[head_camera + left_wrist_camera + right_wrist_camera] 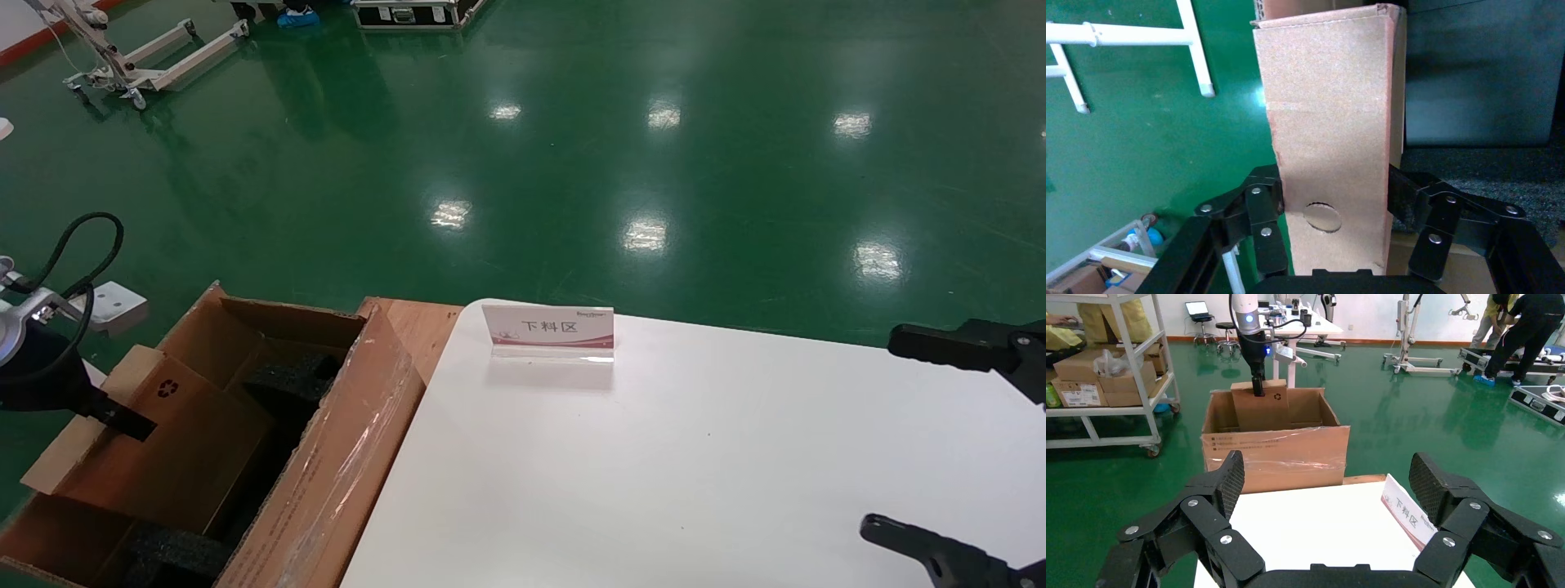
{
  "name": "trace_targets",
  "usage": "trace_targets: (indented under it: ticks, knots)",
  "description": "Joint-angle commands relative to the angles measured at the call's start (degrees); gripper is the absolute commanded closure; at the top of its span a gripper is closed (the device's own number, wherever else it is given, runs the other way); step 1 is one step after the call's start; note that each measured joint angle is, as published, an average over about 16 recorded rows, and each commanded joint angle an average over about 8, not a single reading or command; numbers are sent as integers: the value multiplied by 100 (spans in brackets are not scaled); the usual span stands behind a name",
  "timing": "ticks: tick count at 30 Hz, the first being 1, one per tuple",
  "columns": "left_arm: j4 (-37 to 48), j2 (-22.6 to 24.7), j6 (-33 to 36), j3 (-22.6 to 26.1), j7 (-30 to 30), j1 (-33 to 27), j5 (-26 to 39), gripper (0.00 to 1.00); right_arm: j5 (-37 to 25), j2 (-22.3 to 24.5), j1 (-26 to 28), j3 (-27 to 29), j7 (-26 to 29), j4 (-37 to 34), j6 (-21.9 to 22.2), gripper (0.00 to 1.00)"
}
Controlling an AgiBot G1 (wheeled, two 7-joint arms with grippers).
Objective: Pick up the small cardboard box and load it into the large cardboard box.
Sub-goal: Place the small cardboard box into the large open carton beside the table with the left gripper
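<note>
My left gripper (122,420) is shut on the small cardboard box (176,433), a flat brown carton with a black recycling symbol. It holds the box tilted inside the open large cardboard box (343,457), above the black foam inserts (290,380). In the left wrist view the small box (1330,141) stands between the two fingers (1263,211). The right wrist view shows the large box (1275,450) with taped side, and the small box (1260,407) sticking out of its top under the left gripper (1257,389). My right gripper (1327,484) is open and empty over the white table (695,457).
A small white and red sign (549,331) stands at the table's far edge. A wooden board (421,322) lies beside the large box. A shelf cart (1107,373) with cartons, stands and people are on the green floor beyond.
</note>
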Motion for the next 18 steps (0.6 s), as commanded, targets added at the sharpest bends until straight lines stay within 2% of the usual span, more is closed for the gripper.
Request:
trace_targets:
  ticks: [1, 18]
  knots:
    - [-6, -2, 3, 0, -1, -5, 7, 0, 0, 0, 0, 0, 0, 0, 0, 0]
    - [-52, -10, -32, -25, 12, -50, 23, 0, 0, 0, 1, -1, 0, 0, 0, 0]
